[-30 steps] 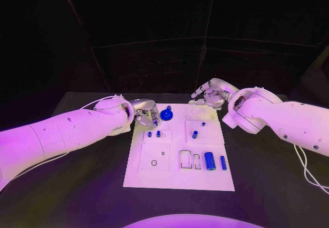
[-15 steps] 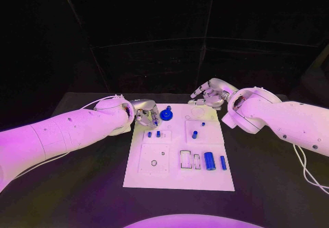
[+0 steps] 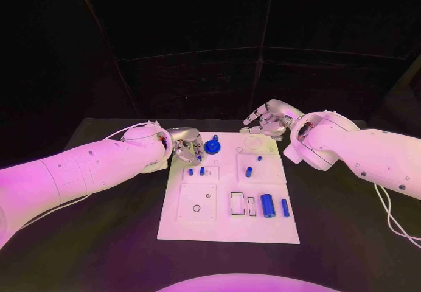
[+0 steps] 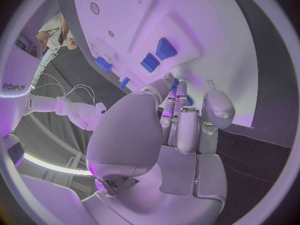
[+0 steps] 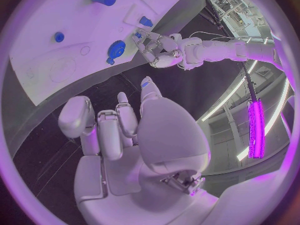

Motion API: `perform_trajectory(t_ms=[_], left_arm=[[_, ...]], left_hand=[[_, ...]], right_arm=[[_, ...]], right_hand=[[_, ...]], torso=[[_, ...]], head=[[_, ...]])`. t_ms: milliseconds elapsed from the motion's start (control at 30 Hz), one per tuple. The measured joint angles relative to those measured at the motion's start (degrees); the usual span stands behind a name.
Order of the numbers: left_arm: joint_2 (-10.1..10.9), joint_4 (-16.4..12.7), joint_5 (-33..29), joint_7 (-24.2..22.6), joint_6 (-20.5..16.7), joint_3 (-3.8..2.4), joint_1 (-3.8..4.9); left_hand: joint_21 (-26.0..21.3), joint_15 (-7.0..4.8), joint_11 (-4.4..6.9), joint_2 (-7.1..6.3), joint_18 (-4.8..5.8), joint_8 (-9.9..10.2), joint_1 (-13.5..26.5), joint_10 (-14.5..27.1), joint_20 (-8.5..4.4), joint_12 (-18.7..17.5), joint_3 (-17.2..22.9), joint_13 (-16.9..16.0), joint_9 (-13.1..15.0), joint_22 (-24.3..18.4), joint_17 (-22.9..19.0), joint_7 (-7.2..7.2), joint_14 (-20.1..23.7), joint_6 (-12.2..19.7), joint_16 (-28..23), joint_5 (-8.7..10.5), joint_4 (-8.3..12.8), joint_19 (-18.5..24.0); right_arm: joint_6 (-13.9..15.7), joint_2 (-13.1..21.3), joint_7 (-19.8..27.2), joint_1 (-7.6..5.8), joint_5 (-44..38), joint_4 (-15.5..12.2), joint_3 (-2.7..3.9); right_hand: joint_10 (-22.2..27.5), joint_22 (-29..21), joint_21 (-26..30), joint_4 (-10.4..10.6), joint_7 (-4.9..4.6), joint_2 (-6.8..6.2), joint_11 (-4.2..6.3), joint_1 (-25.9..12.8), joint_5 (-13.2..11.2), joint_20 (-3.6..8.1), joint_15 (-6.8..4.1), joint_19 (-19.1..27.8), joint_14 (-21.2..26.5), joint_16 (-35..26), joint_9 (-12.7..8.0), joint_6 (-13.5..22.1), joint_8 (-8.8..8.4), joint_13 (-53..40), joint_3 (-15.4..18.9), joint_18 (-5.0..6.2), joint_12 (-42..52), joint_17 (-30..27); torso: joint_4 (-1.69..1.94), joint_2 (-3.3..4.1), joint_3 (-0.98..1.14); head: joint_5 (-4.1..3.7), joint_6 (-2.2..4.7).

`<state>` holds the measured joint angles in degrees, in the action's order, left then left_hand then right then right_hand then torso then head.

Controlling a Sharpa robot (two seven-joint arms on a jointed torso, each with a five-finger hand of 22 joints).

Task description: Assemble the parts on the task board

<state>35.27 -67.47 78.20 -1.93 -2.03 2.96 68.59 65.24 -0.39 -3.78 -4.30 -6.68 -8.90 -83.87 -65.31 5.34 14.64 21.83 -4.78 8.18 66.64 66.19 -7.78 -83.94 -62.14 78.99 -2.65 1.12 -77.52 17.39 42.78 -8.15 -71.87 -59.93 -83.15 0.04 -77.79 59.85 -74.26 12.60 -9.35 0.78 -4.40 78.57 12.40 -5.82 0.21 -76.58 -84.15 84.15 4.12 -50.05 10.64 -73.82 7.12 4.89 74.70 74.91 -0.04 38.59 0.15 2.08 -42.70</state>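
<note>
The left robot hand (image 3: 186,146) hovers over the far left corner of the flat white task board (image 3: 198,228) on the black surface (image 3: 97,243), fingers curled beside a round blue knobbed part (image 3: 212,146); whether it pinches anything I cannot tell. The right robot hand (image 3: 266,121) hangs past the board's far edge, fingers apart, holding nothing.
</note>
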Motion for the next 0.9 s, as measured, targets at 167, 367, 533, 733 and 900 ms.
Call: perform_trajectory(t_ms=[167, 367, 533, 733, 900], left_arm=[[-0.03, 0.04, -0.03, 0.15, 0.14, 0.00, 0.00], [-0.03, 0.06, -0.04, 0.32, 0.25, 0.00, -0.04], [0.03, 0.08, -0.03, 0.53, 0.54, 0.14, -0.27], [0.14, 0.06, -0.03, 0.64, 0.47, 0.12, -0.23], [0.28, 0.04, -0.03, 0.67, 0.20, 0.12, -0.23]], left_hand=[[0.00, 0.00, 0.00, -0.01, 0.00, 0.23, 0.01, 0.00, 0.00, 0.00, 0.00, 0.00, -0.06, -0.02, -0.06, 0.00, 0.00, 0.00, 0.00, 0.00, 0.00, 0.00], [-0.41, 0.00, -0.54, -0.68, 0.00, 1.15, 0.68, 0.54, 0.00, -0.98, 0.23, 0.10, -0.43, -0.15, -0.40, -0.59, 0.00, 1.10, -0.17, -0.01, 0.23, 0.00], [-0.67, 0.33, -1.33, -1.96, 0.00, 3.40, 1.96, 1.96, 0.23, -2.36, 0.24, 0.52, -1.43, -0.29, -0.88, -0.85, -0.10, 4.40, -0.27, -0.01, 0.23, 0.19], [-1.07, 0.63, -1.66, -2.59, 0.00, 4.43, 3.13, 3.72, 0.60, -3.64, -0.01, 0.86, -1.95, -0.37, -1.53, -1.01, -0.22, 5.76, -0.53, -0.01, -0.01, 0.20], [-1.07, 0.82, -1.95, -2.59, 0.00, 4.44, 3.12, 4.01, 0.79, -4.00, -0.17, 0.87, -2.01, -0.52, -1.56, -1.21, -0.02, 5.96, -0.53, -0.01, -0.17, 0.38]], right_arm=[[0.00, -0.01, 0.00, 0.00, 0.00, 0.02, 0.00], [0.00, -0.02, 0.00, 0.00, 0.00, 0.06, 0.00], [0.00, -0.02, 0.01, 0.00, 0.00, 0.09, 0.00], [0.00, 0.03, 0.01, 0.00, 0.00, 0.13, 0.00], [0.00, 0.03, 0.01, 0.00, 0.00, 0.18, 0.00]], right_hand=[[0.00, 0.00, 0.00, 0.00, 0.00, 0.00, 0.00, 0.00, 0.00, 0.00, 0.00, 0.00, 0.00, 0.00, 0.00, 0.00, 0.00, 0.00, 0.00, -0.01, 0.00, 0.00], [0.00, 0.00, 0.00, 0.00, 0.00, 0.00, 0.00, 0.00, 0.00, 0.00, 0.00, 0.00, 0.00, 0.00, 0.00, 0.00, 0.00, -0.01, 0.00, 0.00, 0.00, 0.00], [0.00, -0.15, 0.21, 0.31, 0.00, 0.24, 0.00, 0.24, 0.00, 0.00, 0.00, 0.00, 0.00, -0.25, 0.00, 0.00, 0.24, 0.02, 0.31, 0.00, 0.00, 0.00], [0.00, -0.16, 0.21, 0.31, 0.00, 0.37, 0.00, 0.37, 0.00, 0.00, 0.00, 0.00, 0.00, -0.27, 0.00, 0.00, 0.24, 0.05, 0.31, -0.01, 0.00, 0.00], [0.00, -0.16, 0.21, 0.31, 0.00, 0.37, 0.00, 0.37, 0.00, 0.00, 0.00, 0.00, 0.00, -0.27, 0.00, 0.00, 0.24, 0.05, 0.31, 0.00, 0.00, 0.00]], torso=[[0.01, 0.00, -0.01], [0.03, 0.00, -0.01], [0.04, 0.00, -0.01], [0.07, 0.00, -0.01], [0.08, 0.00, -0.01]], head=[[0.00, -0.07], [0.03, -0.09], [0.05, -0.12], [0.07, -0.08], [0.07, -0.07]])
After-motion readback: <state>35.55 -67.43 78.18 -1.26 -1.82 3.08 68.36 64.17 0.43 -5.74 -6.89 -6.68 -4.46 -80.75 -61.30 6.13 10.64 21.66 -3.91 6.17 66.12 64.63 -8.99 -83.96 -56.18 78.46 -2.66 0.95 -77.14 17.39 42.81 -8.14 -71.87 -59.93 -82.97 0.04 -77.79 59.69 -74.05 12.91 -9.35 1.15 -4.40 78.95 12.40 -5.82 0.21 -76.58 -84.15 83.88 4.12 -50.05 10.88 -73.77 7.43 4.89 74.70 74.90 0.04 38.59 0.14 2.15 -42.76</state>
